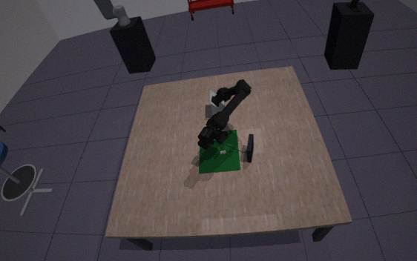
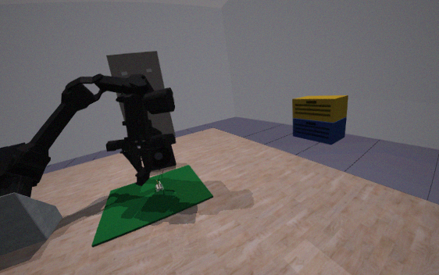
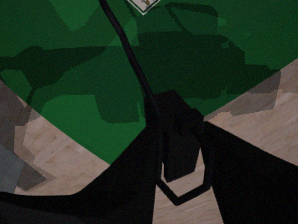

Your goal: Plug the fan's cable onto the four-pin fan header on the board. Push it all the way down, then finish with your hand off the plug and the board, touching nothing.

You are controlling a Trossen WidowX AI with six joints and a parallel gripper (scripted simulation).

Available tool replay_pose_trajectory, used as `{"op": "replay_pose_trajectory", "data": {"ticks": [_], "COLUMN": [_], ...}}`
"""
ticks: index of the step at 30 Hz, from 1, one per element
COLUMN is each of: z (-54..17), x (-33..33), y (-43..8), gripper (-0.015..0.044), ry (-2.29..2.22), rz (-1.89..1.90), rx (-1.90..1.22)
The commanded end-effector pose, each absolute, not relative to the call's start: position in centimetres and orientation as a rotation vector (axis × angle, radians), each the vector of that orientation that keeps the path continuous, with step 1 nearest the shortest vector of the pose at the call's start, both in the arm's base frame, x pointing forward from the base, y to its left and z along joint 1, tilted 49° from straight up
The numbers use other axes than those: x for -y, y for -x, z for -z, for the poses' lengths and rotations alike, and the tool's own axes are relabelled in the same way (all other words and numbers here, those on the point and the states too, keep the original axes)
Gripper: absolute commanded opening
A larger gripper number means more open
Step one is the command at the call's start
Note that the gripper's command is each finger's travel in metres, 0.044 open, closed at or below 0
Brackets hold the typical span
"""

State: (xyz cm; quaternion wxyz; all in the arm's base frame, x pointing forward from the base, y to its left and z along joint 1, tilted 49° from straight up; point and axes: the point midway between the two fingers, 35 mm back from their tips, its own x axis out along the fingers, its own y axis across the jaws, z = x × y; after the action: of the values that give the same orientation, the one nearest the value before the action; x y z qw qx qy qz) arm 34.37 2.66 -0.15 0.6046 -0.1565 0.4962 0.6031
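My gripper (image 2: 142,176) (image 3: 177,131) is shut on the black plug (image 3: 172,107), which sits between the fingertips, raised a little above the green board (image 1: 230,164) (image 2: 105,233) (image 3: 82,132). The black cable (image 3: 127,52) runs from the plug up and out of the wrist view, with a loop hanging beside the plug. The pale fan header (image 1: 222,152) (image 2: 158,187) (image 3: 145,4) is near the middle of the board, apart from the plug. In the top view the arm hides the fingertips.
The black fan (image 1: 250,148) (image 2: 170,158) stands on the table beside the board, with its cable reaching over the board. A grey angular block (image 1: 216,107) (image 2: 23,220) is near the arm's base on the wooden table (image 1: 167,200) (image 2: 281,219).
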Motion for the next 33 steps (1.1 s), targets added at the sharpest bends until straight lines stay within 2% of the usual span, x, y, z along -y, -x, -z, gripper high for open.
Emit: {"op": "replay_pose_trajectory", "data": {"ticks": [1,9,33], "z": [-0.8,-1.9,-5.5], "x": [-1.5,-0.5,-2.7], "y": [-34.4,-34.3,-30.7], "gripper": [0.0,0.0,0.0], "ry": [0.37,0.349,-0.344], "rz": [-1.394,-1.381,-0.857], "rx": [-1.15,-1.162,-1.528]}}
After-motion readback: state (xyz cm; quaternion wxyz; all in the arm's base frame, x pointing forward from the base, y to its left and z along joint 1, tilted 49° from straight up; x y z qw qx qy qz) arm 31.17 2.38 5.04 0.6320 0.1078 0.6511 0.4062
